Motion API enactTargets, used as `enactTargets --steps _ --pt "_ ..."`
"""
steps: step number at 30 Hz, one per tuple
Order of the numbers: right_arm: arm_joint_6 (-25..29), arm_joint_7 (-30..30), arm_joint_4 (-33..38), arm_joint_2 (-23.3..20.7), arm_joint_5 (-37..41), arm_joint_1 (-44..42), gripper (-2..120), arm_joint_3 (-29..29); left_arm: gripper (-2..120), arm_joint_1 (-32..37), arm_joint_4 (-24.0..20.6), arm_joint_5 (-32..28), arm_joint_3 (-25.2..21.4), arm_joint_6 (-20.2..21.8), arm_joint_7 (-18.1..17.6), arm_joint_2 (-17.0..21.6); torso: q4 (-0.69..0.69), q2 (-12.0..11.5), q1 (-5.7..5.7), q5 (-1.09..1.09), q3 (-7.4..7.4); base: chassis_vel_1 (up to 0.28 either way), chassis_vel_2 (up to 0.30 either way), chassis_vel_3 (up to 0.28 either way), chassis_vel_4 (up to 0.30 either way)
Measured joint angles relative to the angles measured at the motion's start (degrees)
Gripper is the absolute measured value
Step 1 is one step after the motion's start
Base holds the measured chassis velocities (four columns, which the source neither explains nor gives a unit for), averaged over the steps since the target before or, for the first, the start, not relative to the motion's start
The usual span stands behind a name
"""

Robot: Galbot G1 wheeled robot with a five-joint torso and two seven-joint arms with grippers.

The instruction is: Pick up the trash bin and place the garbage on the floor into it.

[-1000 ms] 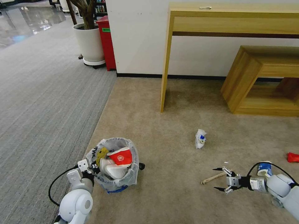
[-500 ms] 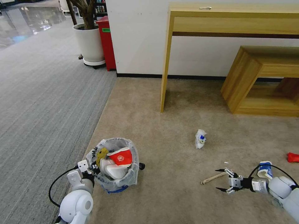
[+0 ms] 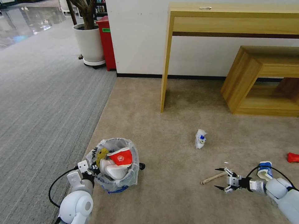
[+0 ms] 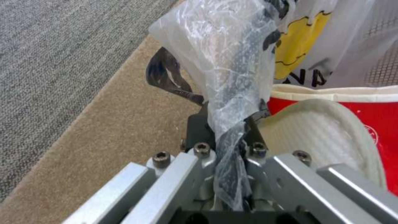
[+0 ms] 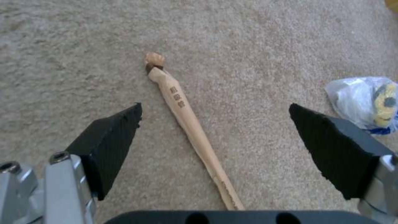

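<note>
The trash bin, lined with a crinkly white bag, stands on the beige floor at the lower left. It holds a red-white carton and a white slipper. My left gripper is shut on the bin's bagged rim, as the left wrist view shows. My right gripper is open low over a wooden stick, which lies between its two black fingertips. More garbage lies apart: a crumpled white-blue plastic bag, a blue-white cup and a red wrapper.
A wooden desk and a low wooden bench stand against the far wall. Grey ribbed carpet runs along the left. A potted plant and a red box sit at the far left.
My right arm has sunk a little toward the carpet, with its gripper still open around the stick. The left gripper and the bin have not moved.
</note>
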Motion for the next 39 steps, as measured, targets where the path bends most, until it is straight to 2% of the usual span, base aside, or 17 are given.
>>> enactTargets --steps 30,33,39 --pt "0.28 1.58 -6.71 4.96 -1.49 4.25 88 0.27 0 0.77 -1.31 -1.1 -0.04 -0.02 -0.04 0.92 -0.01 -0.01 0.0 -0.01 0.0 0.0 0.0 0.0 0.0" --pt "1.46 -0.77 -8.57 5.74 -2.55 6.29 82 0.11 0 0.73 -1.32 -1.29 -0.08 -0.01 -0.09 0.91 0.01 -0.01 0.01 -0.01 0.0 0.0 0.0 0.0 0.0" --pt "1.55 -5.64 -9.03 5.75 -1.55 6.88 82 0.15 0 0.55 -1.18 -1.28 -0.1 -0.01 -0.12 0.55 0.0 0.0 0.0 0.01 0.0 0.0 0.0 0.0 0.0"
